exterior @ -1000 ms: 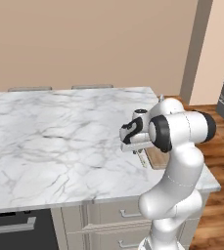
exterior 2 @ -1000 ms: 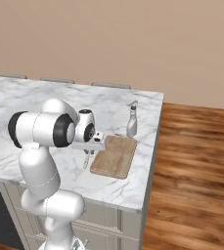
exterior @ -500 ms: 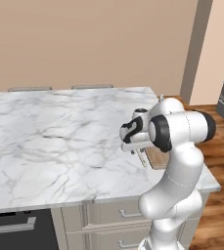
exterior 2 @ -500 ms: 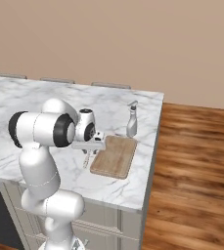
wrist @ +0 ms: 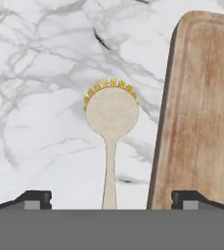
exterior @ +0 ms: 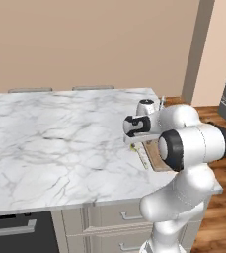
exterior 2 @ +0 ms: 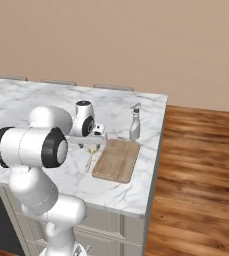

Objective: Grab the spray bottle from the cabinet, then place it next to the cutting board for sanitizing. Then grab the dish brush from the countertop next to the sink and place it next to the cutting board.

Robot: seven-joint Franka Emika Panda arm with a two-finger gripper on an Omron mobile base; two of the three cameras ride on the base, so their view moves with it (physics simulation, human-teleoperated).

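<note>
The claw (wrist: 111, 199) is wide open and holds nothing. The brush (wrist: 111, 129) lies flat on the table (wrist: 40, 97) under it, just beside the board (wrist: 201, 112). If the claw bumps the brush going up, it could roll away.

Bright even rendered light, soft faint shadows, no glare, base views slightly soft, close view sharp

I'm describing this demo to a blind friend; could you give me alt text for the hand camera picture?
A dish brush with a round pale head fringed in yellow bristles lies on the white marble countertop, its handle pointing toward the camera between the open gripper's two dark fingertips, which stand clear of it. A wooden cutting board lies just beside the brush.
</note>
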